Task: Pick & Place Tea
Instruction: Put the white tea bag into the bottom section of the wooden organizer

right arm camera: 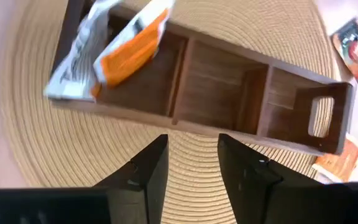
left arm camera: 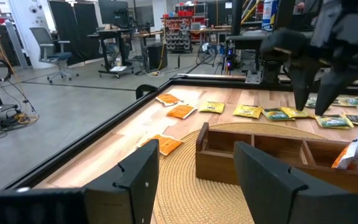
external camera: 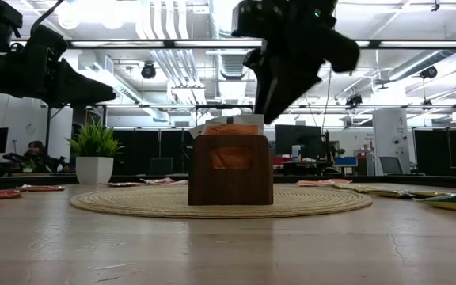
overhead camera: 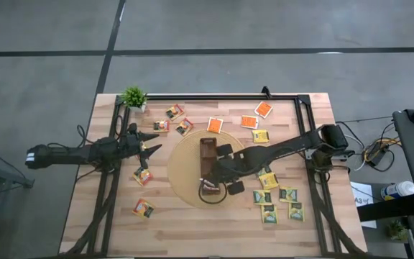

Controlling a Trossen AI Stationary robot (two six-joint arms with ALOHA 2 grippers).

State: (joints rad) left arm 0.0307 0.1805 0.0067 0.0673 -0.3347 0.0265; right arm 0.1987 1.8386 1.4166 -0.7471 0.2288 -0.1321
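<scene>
A long brown box [overhead camera: 208,160] with several compartments lies on the round woven mat [overhead camera: 184,180] at the table's middle. An orange-and-white tea sachet [right arm camera: 114,46] leans in the box's near end compartment and sticks out over its wall. My right gripper [right arm camera: 191,165] hangs open above the mat beside that end of the box, tilted down, with nothing between its fingers. Other tea sachets lie flat on the table: orange ones [overhead camera: 264,109] at the far right, green-and-yellow ones [overhead camera: 279,198] at the near right, more at the left [overhead camera: 143,175]. My left gripper [left arm camera: 194,180] waits open at the table's left.
A small potted plant [overhead camera: 134,97] stands at the far left corner. A black frame [overhead camera: 214,96] runs along the table's far edge and down both sides. The box's far compartments [right arm camera: 219,71] hold nothing. Bare wood lies along the near edge.
</scene>
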